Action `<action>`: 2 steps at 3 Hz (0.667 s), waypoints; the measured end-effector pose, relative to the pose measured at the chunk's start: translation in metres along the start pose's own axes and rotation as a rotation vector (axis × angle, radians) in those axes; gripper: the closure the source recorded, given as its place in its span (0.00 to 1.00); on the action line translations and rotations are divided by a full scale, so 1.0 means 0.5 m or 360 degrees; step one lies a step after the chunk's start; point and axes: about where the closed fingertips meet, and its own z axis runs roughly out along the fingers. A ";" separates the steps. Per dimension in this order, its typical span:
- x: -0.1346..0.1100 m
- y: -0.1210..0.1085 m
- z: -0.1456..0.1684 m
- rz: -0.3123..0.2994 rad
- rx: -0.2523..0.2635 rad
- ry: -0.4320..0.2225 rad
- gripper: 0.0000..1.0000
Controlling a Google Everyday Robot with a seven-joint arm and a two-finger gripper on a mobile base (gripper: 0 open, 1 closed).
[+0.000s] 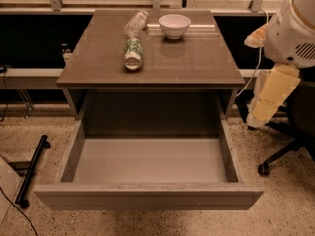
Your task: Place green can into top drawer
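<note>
The green can (133,53) lies on its side on the brown cabinet top (197,63), left of centre, one silver end facing me. The top drawer (147,195) is pulled fully open below it, and its grey inside holds nothing. My arm is folded at the right edge of the view. My gripper (258,114) hangs down beside the cabinet's right side, well away from the can and holding nothing that I can see.
A clear plastic bottle (136,21) lies just behind the can. A white bowl (174,25) stands to the right of the bottle. An office chair base (280,156) is on the floor at right, and a black bar (32,168) on the floor at left.
</note>
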 end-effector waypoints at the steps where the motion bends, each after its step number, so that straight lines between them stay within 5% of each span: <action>1: 0.000 0.000 0.000 0.0000 0.0000 0.0000 0.00; 2: -0.020 -0.009 0.023 0.0052 0.0019 -0.0064 0.00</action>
